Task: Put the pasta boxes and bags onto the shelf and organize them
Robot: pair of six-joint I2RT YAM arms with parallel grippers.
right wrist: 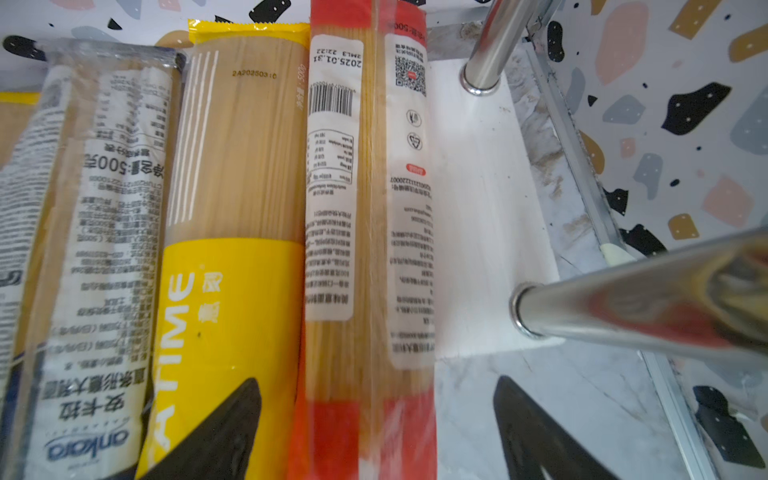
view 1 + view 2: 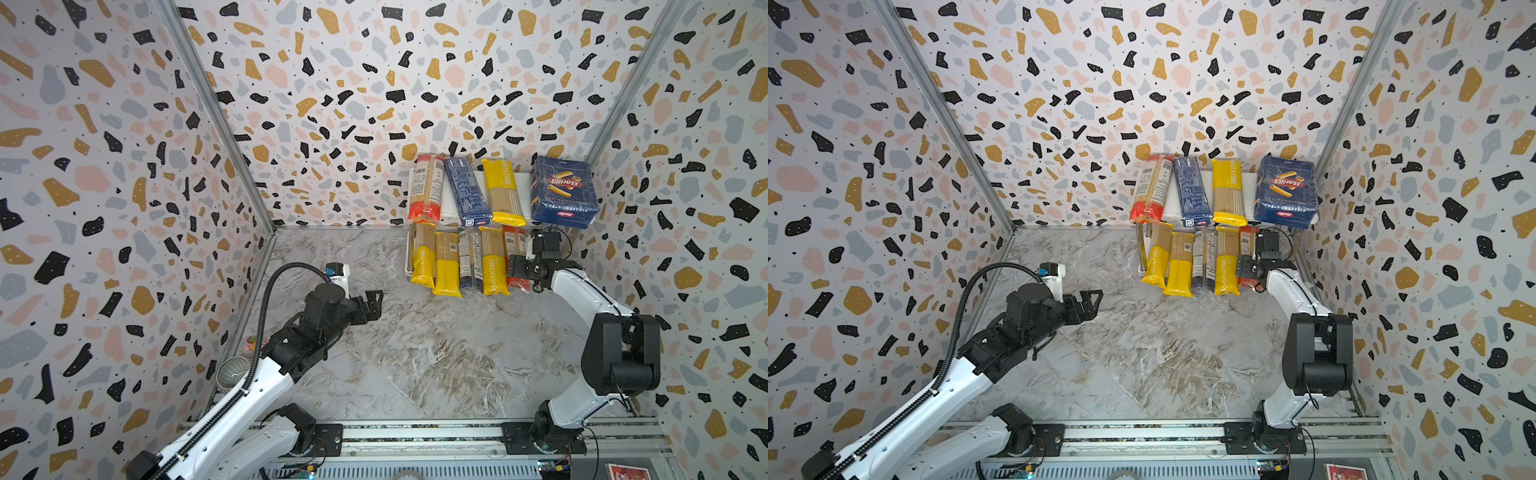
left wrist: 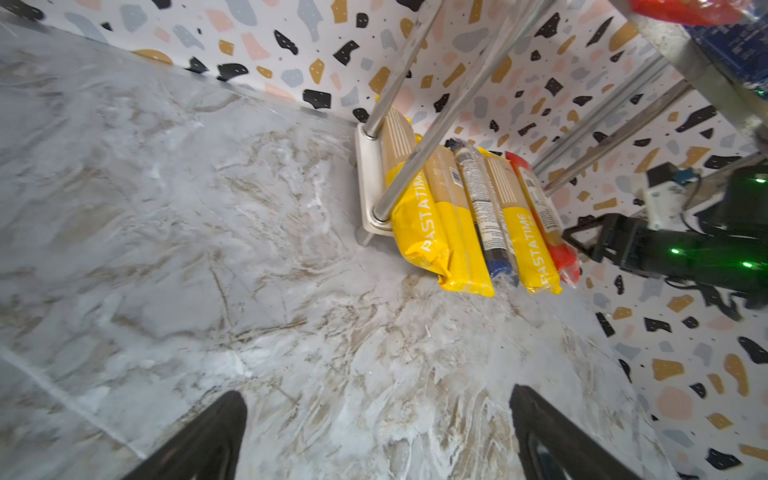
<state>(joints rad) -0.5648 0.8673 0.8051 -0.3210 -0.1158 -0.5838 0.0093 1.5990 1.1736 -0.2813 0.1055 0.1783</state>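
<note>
The red-ended bag (image 1: 365, 208) lies flat on the lower board of the shelf (image 1: 478, 208). It is last in its row, snug against a yellow bag (image 1: 241, 166), with bare white board on its other side. I'd judge it fairly light and stiff along its length from the packed strands, but brittle if bent, and the film looks slick. The place to pinch is across the middle of the body, not the crimped ends. The right gripper (image 1: 378, 386) hangs over its near end, jaws apart and straddling it, gripping nothing.

I count seven bags. Five lie side by side on the lower board: three yellow, one dark-ended bag (image 2: 469, 262) and this red one. Two more lie on the upper board, a second red-ended packet (image 2: 426, 187) and a yellow packet (image 2: 500, 191). There are two boxes, both on top: the narrow box (image 2: 465, 191) between those packets, and the wide box (image 2: 563, 191) at the end by the right wall.

The left gripper (image 2: 374, 303) hangs over the marble table (image 2: 415, 353), well apart from the shelf, jaws wide and empty.
</note>
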